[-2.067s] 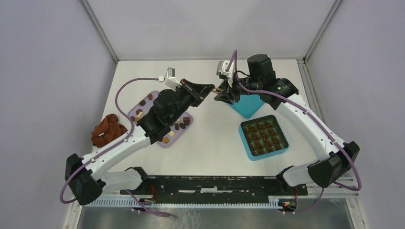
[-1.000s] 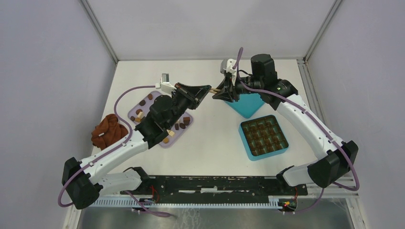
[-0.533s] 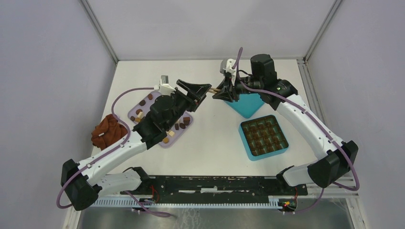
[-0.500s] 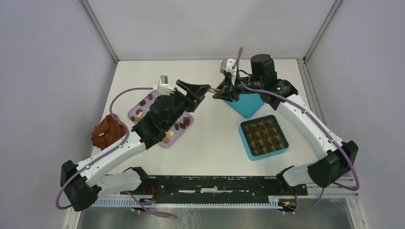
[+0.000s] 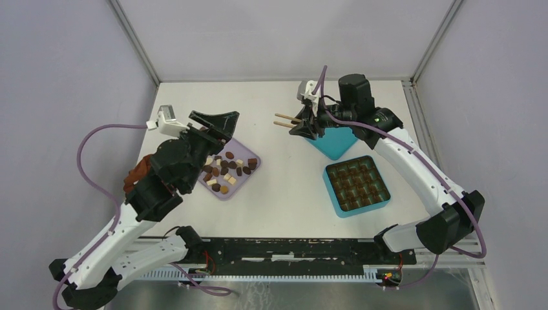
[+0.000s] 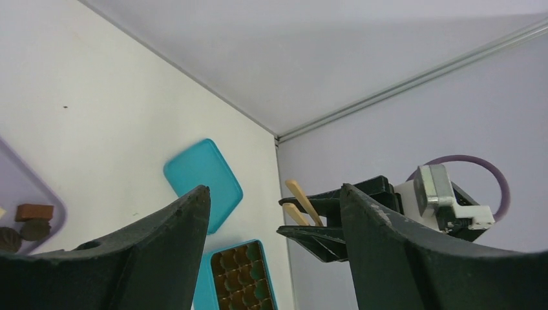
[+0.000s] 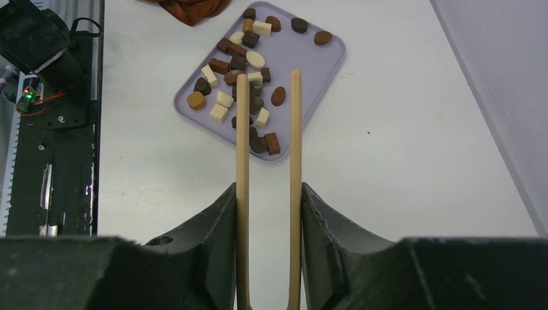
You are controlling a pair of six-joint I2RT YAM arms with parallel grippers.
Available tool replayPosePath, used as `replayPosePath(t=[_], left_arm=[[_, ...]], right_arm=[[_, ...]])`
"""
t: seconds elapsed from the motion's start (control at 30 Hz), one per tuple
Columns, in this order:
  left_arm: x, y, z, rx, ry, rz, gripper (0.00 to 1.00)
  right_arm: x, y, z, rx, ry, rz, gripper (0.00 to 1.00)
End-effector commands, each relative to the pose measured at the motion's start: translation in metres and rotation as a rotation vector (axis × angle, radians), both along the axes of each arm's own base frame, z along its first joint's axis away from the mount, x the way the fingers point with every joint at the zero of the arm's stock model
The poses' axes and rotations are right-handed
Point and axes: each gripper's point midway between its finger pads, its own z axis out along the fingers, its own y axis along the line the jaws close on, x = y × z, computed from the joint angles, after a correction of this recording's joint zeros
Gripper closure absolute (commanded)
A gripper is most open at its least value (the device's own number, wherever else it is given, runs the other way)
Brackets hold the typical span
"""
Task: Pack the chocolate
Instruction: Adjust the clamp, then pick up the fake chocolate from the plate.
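Note:
The chocolate [image 5: 223, 169] is a heap of small dark, mid-brown and cream pieces on a lilac tray [image 5: 240, 184]; the right wrist view shows the chocolate [image 7: 249, 61] ahead of the tong tips. My right gripper [image 5: 298, 124] is shut on wooden tongs [image 5: 283, 120], whose two prongs point left, above the table. In its wrist view the right gripper [image 7: 267, 187] presses both prongs of the tongs [image 7: 242, 129]. My left gripper [image 5: 231, 126] hangs open and empty over the tray's far-left corner. The left gripper [image 6: 276, 188] faces the tongs [image 6: 297, 190].
A teal box [image 5: 357, 185] with a brown compartment insert lies at the right, its teal lid [image 5: 333, 143] behind it under the right wrist. A rust-brown cloth [image 5: 132, 177] sits left of the tray, partly hidden by the left arm.
My left gripper opened, let go of the tongs and drew back left, uncovering the tray. The right gripper stayed in place with the tongs in its jaws.

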Motion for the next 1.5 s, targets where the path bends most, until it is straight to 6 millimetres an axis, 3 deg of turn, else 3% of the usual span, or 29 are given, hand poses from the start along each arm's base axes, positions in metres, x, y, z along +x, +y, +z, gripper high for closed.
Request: replayPosePath(t=[0.0,0.2,0.27,0.43,0.63,0.87,1.13,1.37,1.47], left_arm=[[0.003,0.016,-0.013,0.116,0.021,0.069,0.21],[0.002,0.020,-0.010,0.144,0.013,0.073,0.21],[0.002,0.022,-0.010,0.164,0.013,0.079,0.21],[-0.001,0.029,-0.007,0.182,0.010,0.092,0.21],[-0.004,0.033,-0.010,0.185,0.013,0.097,0.21],[-0.012,0.047,-0.003,0.276,0.006,0.104,0.22],[-0.033,0.098,0.013,0.381,0.003,0.222,0.23],[-0.044,0.116,0.000,0.393,0.026,0.252,0.23],[-0.046,0.119,-0.005,0.389,0.038,0.258,0.23]], right_arm=[[0.003,-0.001,0.004,-0.006,-0.032,-0.011,0.61],[0.005,-0.003,0.003,-0.019,-0.038,-0.023,0.92],[0.005,-0.004,0.002,-0.020,-0.038,-0.021,0.91],[0.005,-0.004,0.001,-0.021,-0.034,-0.021,0.65],[0.004,0.000,-0.011,-0.053,-0.022,-0.014,0.63],[-0.004,0.022,-0.068,-0.248,-0.019,0.023,0.63],[-0.017,0.059,-0.144,-0.475,-0.017,0.085,0.63],[-0.004,0.095,-0.196,-0.603,0.022,0.070,0.63],[0.004,0.105,-0.207,-0.624,0.043,0.045,0.63]])
